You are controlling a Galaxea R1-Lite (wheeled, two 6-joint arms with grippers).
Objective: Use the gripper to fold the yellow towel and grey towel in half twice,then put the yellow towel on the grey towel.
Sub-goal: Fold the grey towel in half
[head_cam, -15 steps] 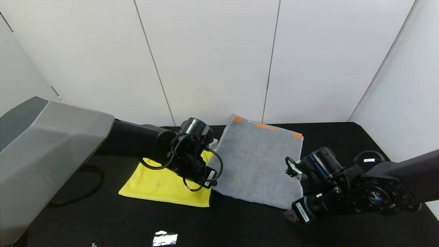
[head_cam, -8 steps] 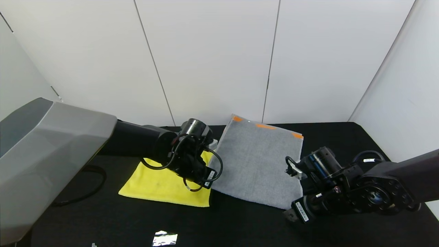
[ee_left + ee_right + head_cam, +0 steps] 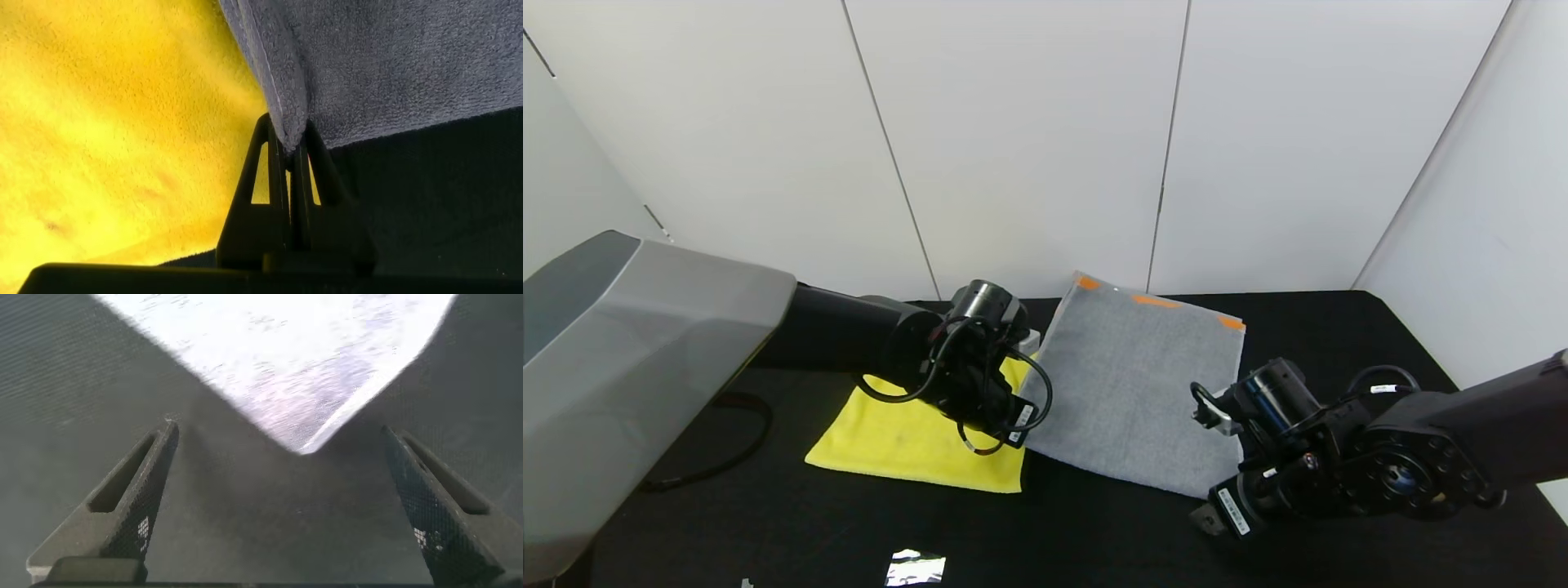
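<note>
The yellow towel (image 3: 907, 441) lies flat at the table's left of centre, partly under my left wrist. Spread out to its right is the grey towel (image 3: 1135, 384), its orange marks at the far edge. My left gripper (image 3: 1017, 437) is at the grey towel's near left corner. In the left wrist view this gripper (image 3: 288, 143) is shut on the grey towel (image 3: 392, 65) at its edge, with the yellow towel (image 3: 122, 122) beside it. My right gripper (image 3: 1205, 518) is low at the near right corner. In the right wrist view it (image 3: 279, 433) stands open, and the grey towel's (image 3: 286, 351) corner points between its fingers.
A shiny foil scrap (image 3: 915, 567) lies near the front edge of the black table (image 3: 1094, 539). A black cable (image 3: 743, 425) loops at the left. White wall panels close the back and right sides.
My left gripper has shut on the grey towel's near left edge. My right arm has shifted a little left and nearer, along the towel's near right corner.
</note>
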